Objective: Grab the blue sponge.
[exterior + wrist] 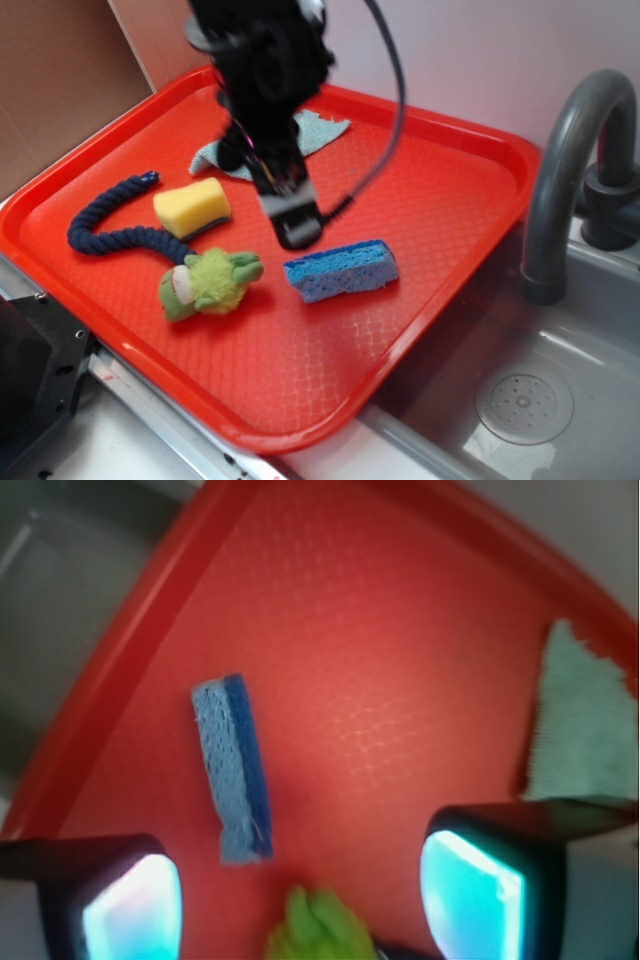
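Observation:
The blue sponge (341, 269) stands on its long narrow edge on the red tray (440, 200), right of centre, light blue with a darker blue layer along its far side. In the wrist view the blue sponge (233, 769) lies lengthwise ahead of the fingers, left of the midline. My gripper (292, 222) hangs above the tray just left of and behind the sponge, not touching it. Seen from the wrist, the gripper (300, 905) is open, its two cyan-lit fingertips (470, 890) wide apart with nothing between them.
A green plush toy (208, 281) sits left of the sponge, near the gripper. Farther left lie a yellow sponge (192, 206) and a dark blue rope (110, 222). A pale teal cloth (312, 132) lies at the back. A grey sink (520, 400) and faucet (575, 160) stand to the right.

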Tool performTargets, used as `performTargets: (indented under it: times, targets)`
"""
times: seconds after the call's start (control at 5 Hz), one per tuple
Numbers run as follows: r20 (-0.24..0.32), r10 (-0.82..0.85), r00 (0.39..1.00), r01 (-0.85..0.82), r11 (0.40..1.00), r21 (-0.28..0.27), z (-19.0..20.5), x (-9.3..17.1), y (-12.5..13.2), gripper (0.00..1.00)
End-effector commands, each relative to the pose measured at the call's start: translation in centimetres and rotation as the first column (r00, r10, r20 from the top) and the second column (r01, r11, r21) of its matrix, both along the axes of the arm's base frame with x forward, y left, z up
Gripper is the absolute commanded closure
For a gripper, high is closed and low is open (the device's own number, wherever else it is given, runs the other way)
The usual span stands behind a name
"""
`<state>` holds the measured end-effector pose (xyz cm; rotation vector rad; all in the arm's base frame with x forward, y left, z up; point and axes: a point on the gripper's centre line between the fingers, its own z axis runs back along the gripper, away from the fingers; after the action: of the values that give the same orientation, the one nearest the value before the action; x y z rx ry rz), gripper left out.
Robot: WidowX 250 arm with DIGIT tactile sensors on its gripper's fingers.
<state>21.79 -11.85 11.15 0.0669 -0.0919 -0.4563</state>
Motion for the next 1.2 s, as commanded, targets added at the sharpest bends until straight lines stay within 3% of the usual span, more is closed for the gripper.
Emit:
performTargets:
  times: [0.0,0.2,0.4,0.6,0.8,1.0]
  targets:
    - [-0.022,-0.056,0.998,0.056,0.998,0.013,-2.6,0.9,-2.4,0.0]
    - [-0.084,-0.137,0.987,0.132,0.989,-0.064,-4.5,0.6,-3.2,0.0]
    - [-0.11,-0.145,0.983,0.14,0.989,-0.05,-5.7,0.5,-3.3,0.0]
    - [-0.118,-0.119,0.986,0.115,0.993,-0.041,-6.2,0.7,-3.1,0.18]
    - [-0.109,-0.098,0.989,0.096,0.995,-0.026,-6.3,0.8,-2.9,1.0]
    - [-0.097,-0.077,0.992,0.077,0.997,-0.01,-5.8,0.8,-2.6,1.0]
